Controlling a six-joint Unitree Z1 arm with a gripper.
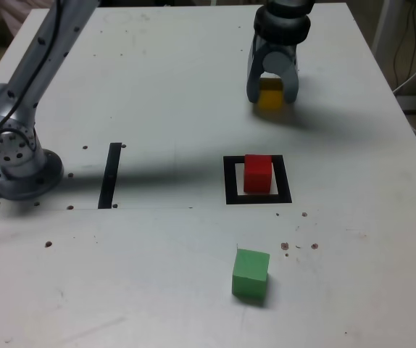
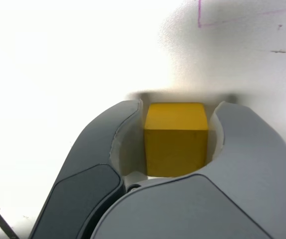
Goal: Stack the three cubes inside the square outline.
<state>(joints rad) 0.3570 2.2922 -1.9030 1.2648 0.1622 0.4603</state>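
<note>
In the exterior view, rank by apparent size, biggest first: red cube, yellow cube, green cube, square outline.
1. Square outline
2. Green cube
3. Red cube
4. Yellow cube, by its visible part; the claw may hide its sides.

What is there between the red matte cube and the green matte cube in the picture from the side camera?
In the exterior view, the near side of the flat black square outline, then bare white tabletop, between the red cube and green cube.
</note>
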